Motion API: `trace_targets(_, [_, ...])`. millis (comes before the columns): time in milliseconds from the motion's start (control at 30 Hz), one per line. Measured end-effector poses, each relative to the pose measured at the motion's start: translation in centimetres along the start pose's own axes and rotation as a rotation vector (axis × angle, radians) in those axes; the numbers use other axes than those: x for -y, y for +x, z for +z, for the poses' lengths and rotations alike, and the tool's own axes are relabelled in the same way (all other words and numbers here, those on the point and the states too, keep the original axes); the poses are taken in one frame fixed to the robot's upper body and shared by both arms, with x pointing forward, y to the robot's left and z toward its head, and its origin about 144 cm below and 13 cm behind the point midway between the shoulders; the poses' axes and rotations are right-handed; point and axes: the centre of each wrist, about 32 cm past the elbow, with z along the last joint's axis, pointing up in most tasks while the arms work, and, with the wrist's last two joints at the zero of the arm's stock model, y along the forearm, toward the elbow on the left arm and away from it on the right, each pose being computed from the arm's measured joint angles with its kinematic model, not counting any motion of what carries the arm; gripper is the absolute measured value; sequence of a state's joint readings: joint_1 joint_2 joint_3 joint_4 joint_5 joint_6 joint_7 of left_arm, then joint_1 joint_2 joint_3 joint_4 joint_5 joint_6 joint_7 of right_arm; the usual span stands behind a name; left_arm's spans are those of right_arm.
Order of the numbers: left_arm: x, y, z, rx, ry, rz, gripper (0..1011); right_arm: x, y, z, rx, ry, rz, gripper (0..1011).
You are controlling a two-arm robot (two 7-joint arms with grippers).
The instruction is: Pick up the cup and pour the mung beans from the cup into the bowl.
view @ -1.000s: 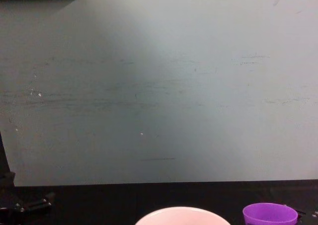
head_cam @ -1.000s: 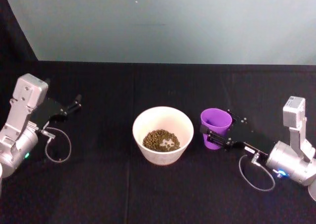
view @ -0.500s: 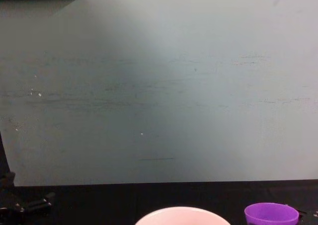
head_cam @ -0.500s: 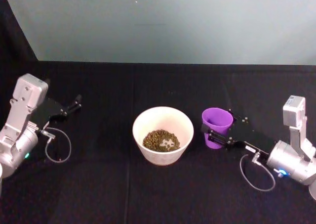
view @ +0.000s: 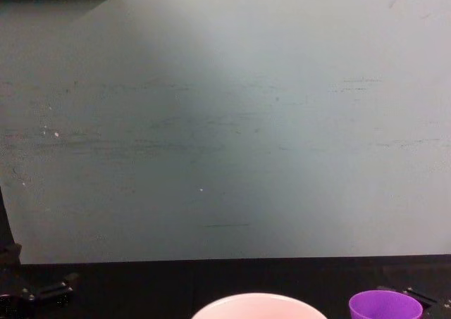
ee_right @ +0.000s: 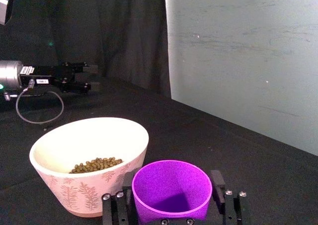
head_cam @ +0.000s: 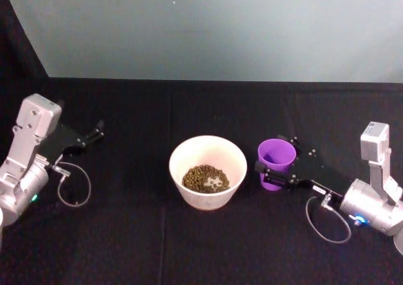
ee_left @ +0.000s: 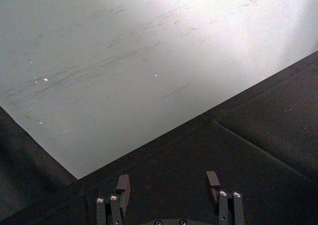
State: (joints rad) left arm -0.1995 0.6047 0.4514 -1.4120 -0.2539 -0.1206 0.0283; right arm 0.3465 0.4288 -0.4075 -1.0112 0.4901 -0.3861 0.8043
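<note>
Both tool fingers [ee_right: 216, 184] flank the cup [ee_right: 171, 189]; not touching.

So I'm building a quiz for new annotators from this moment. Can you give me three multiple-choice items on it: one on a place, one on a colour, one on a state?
1. Where does the cup stand relative to the bowl?
A. on the robot's right of it
B. on the robot's left of it
C. inside it

2. What colour is the cup?
A. green
B. purple
C. orange

3. What does the cup hold?
A. it is full of mung beans
B. it looks empty
C. it holds water

Answers:
1 A: in the head view the cup stands upright on the robot's right of the bowl, between the fingers of the right gripper.
2 B: its wall is bright purple.
3 B: the right wrist view shows a bare purple inside, while the mung beans lie in the bowl. The left gripper is parked, open, far left.
</note>
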Motion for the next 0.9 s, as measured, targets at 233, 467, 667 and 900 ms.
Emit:
trace_targets(233, [0.0, 0.0, 0.0, 0.000, 0.000, 0.000, 1000, 0.0, 0.0, 0.0, 0.000, 0.000, 0.000, 1003])
trace_targets(467, [0.0, 0.0, 0.0, 0.000, 0.000, 0.000, 1000, 0.1, -0.1, 0.2, 0.006, 0.006, 0.002, 1002])
trace_targets(667, [0.0, 0.0, 0.0, 0.000, 0.000, 0.000, 1000, 0.5, -0.5, 1.5, 0.031, 0.030, -0.006, 1003])
trace_targets(900, [0.0, 0.0, 0.0, 0.000, 0.000, 0.000, 1000, 1.4, -0.8, 3.4, 0.045, 0.070, -0.039, 1003])
